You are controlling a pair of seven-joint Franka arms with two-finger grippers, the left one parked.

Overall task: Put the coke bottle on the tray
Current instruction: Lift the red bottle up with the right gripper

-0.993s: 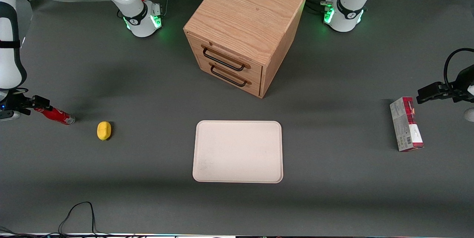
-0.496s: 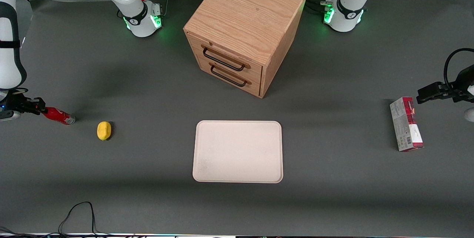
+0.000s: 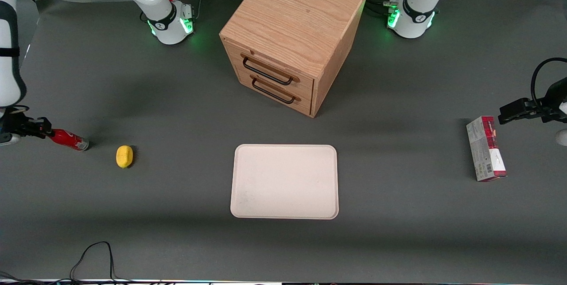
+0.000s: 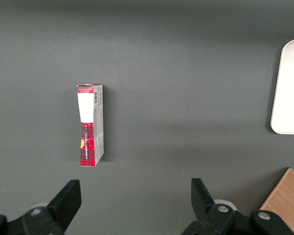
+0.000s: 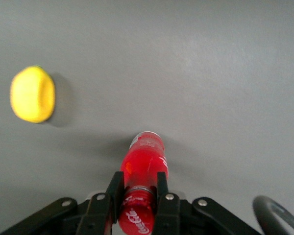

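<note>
The coke bottle (image 3: 68, 139), small and red with a red cap, stands upright on the grey table at the working arm's end, its clear base down on the table. My gripper (image 3: 44, 130) is at its cap end. In the right wrist view the gripper (image 5: 138, 185) is shut on the bottle (image 5: 144, 159), its black fingers (image 5: 113, 193) pressing both sides of the neck just below the cap. The cream-white tray (image 3: 284, 181) lies flat at the table's middle, nearer to the front camera than the cabinet, with nothing on it. Its edge also shows in the left wrist view (image 4: 290, 88).
A yellow lemon-like object (image 3: 124, 156) lies between the bottle and the tray; it also shows in the right wrist view (image 5: 33, 94). A wooden two-drawer cabinet (image 3: 292, 32) stands above the tray. A red-and-grey carton (image 3: 486, 148) lies toward the parked arm's end.
The gripper's fingers have closed on the bottle's neck and the hand has shifted slightly toward the table's end. The bottle's base has stayed in place.
</note>
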